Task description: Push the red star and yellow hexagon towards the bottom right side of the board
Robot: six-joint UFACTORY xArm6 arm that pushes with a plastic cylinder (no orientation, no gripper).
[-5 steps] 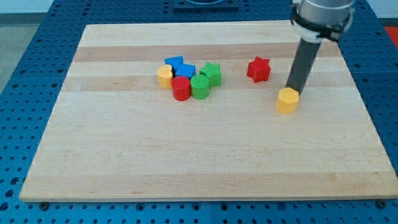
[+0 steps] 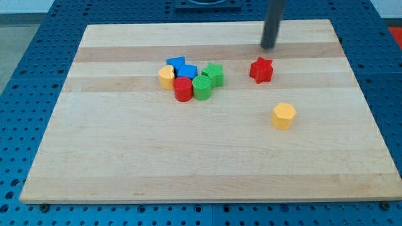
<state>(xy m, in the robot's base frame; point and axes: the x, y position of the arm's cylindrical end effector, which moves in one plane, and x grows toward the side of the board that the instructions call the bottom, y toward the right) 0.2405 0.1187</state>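
Observation:
The red star (image 2: 261, 69) lies on the wooden board (image 2: 207, 157), right of centre in the upper half. The yellow hexagon (image 2: 284, 116) lies below it and slightly to the view's right. My tip (image 2: 268, 48) stands just above the red star, a little to the view's right, with a small gap between them. It touches no block.
A cluster lies left of the star: a yellow block (image 2: 166, 76), two blue blocks (image 2: 176, 63) (image 2: 187, 71), a red cylinder (image 2: 183, 89), a green cylinder (image 2: 202, 88) and a green star (image 2: 214, 73). Blue perforated table surrounds the board.
My tip has left the yellow hexagon and moved up and left to just above the red star. The hexagon has shifted down and slightly left.

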